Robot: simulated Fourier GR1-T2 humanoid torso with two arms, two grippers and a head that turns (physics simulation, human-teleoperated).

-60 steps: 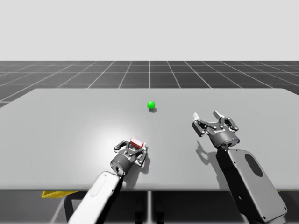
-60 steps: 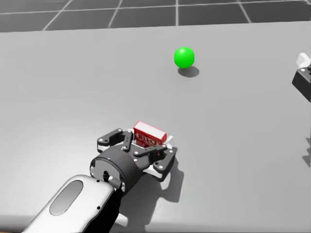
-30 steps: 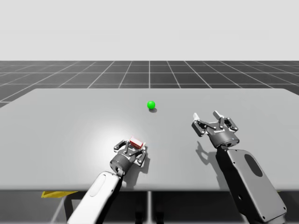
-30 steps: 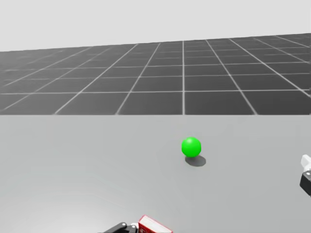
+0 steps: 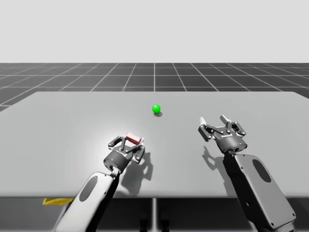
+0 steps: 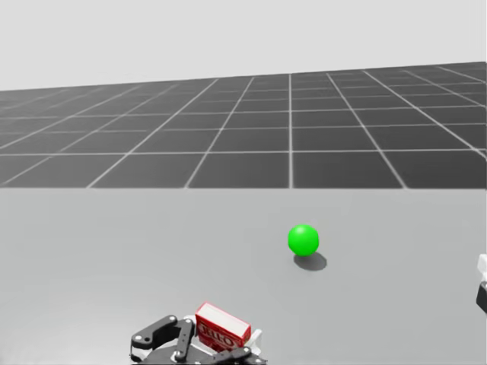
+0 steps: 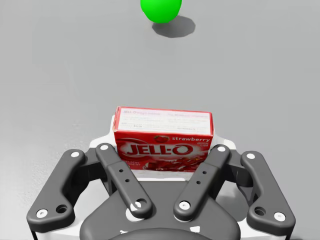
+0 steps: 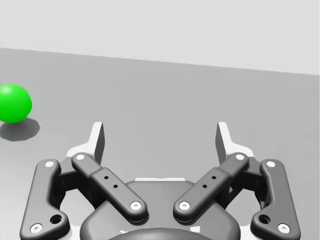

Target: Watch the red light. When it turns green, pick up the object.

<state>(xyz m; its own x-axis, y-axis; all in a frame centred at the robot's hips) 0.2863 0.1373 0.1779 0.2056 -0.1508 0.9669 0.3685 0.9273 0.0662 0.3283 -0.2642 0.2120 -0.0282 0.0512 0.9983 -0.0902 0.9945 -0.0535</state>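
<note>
1. Closest to me: my left gripper (image 5: pixel 126 146) is pinching the red box (image 7: pixel 162 140), one finger on each end. The box sits squarely between them with its printed face toward the wrist camera. Holding it by the ends looks like the sensible way to keep it from twisting.
2. In the high view, the shadow under that gripper falls on the counter (image 5: pixel 63 125) a bit apart from it. So I'd guess the box is already off the surface and the pick is pretty much done.
3. A bit further out, my right gripper (image 8: pixel 161 137) is spread wide with nothing between its fingers, hovering well apart from the box. My read is that it's just parked, since one arm is plenty for a small box.
4. Past both grippers, the light (image 6: pixel 303 239) is a ball resting on the counter, and it's green. That's the go signal, which would explain the grab.
</note>
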